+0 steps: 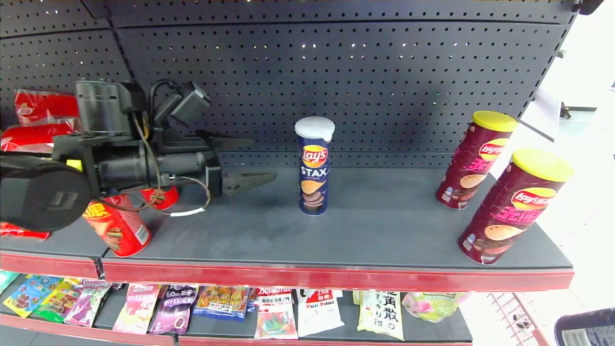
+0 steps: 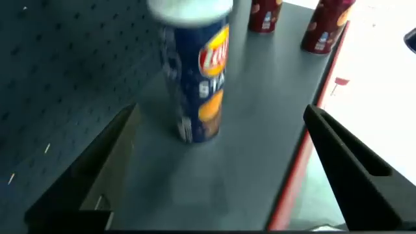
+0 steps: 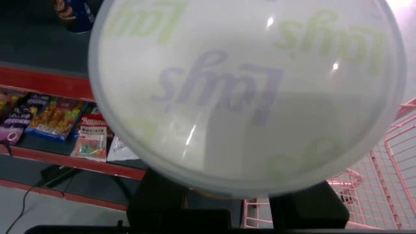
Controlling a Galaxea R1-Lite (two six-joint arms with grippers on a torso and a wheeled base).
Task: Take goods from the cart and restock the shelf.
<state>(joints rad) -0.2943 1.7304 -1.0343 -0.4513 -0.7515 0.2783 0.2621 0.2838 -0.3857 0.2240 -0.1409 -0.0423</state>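
A blue chip can (image 1: 313,166) with a white lid stands upright mid-shelf, and it is also the blue chip can (image 2: 195,84) in the left wrist view. My left gripper (image 1: 263,158) hovers just left of it over the shelf, open, with nothing between its fingers (image 2: 107,162). My right gripper (image 3: 227,201) is shut on another chip can, whose translucent lid (image 3: 247,91) faces the wrist camera. The dark end of that held can (image 1: 584,327) shows at the lower right, below the shelf level.
Two maroon cans (image 1: 475,161) (image 1: 516,206) with yellow lids stand at the shelf's right end. A red can (image 1: 117,226) stands under my left arm, with red bags (image 1: 38,120) behind it. Snack bags (image 1: 221,302) fill the lower shelf. A pink cart (image 3: 390,175) is on the right.
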